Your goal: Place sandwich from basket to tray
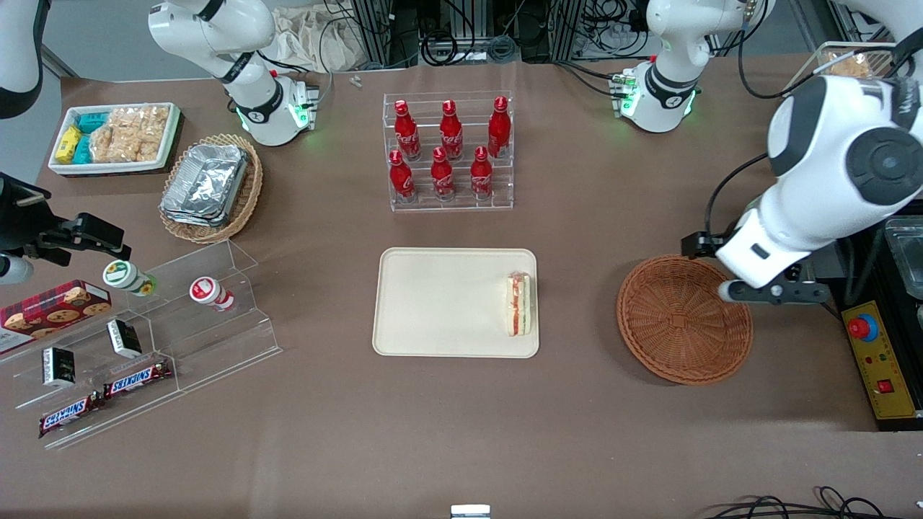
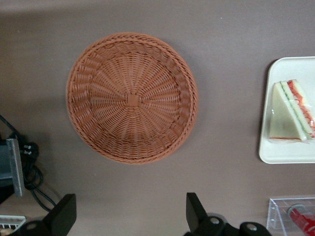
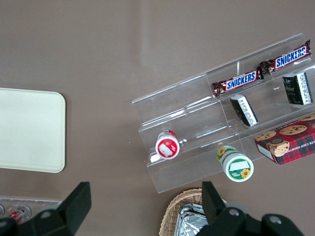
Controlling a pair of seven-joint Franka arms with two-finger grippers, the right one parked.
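On the brown table, the wrapped triangular sandwich (image 1: 520, 303) is already parked on the flat beige tray (image 1: 433, 303), right at its edge. The reddish-brown wicker basket (image 1: 674, 321) sits empty under the gripper (image 2: 129, 216), fingers spread wide. Only a careless retreat could clip that basket, probably.

Hand (image 1: 771, 292) hovering, fingers apart, over basket (image 1: 683, 318) rim at working arm's end. Bare worktop (image 1: 577, 303) lying btwn basket & tray (image 1: 447, 303). Sandwich (image 1: 520, 303) occupying tray edge nearest basket. Bottle rack (image 1: 449, 151) standing farther back.
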